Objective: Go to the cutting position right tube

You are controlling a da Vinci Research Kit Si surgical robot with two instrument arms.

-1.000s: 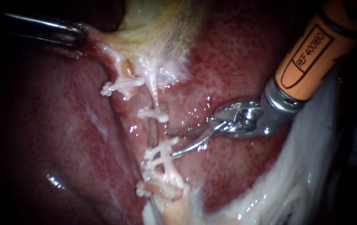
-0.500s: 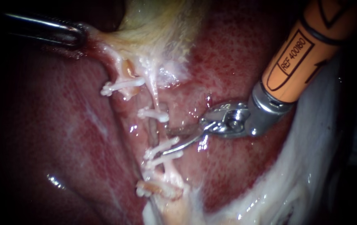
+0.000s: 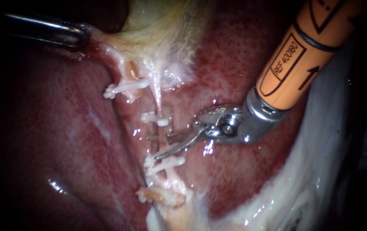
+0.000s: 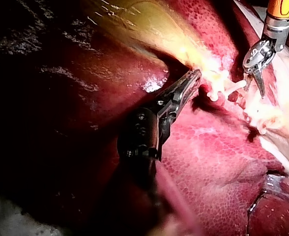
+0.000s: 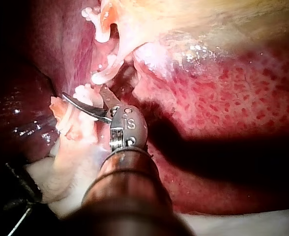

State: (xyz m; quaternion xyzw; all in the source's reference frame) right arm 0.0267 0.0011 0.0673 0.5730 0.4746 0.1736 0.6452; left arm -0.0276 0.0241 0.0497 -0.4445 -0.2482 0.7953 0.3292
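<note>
My right instrument, on an orange shaft, comes in from the upper right with two thin blades open. The right tube runs between the blades, in the stretch between an upper white clip and lower white clips. In the right wrist view the same open blades straddle pale tissue beside a clip. My left instrument is at the upper left, its jaws shut on the gallbladder at its neck; the left wrist view shows these jaws closed on that tissue.
Another white clip sits on a short stub to the left, and one more lies lower down. Red liver surrounds the tubes. Pale fatty tissue lies at the lower right.
My right instrument has moved left across the liver. Its open blades, which were beside the lower clips, now reach around the right tube between the clips. The left instrument has held still.
</note>
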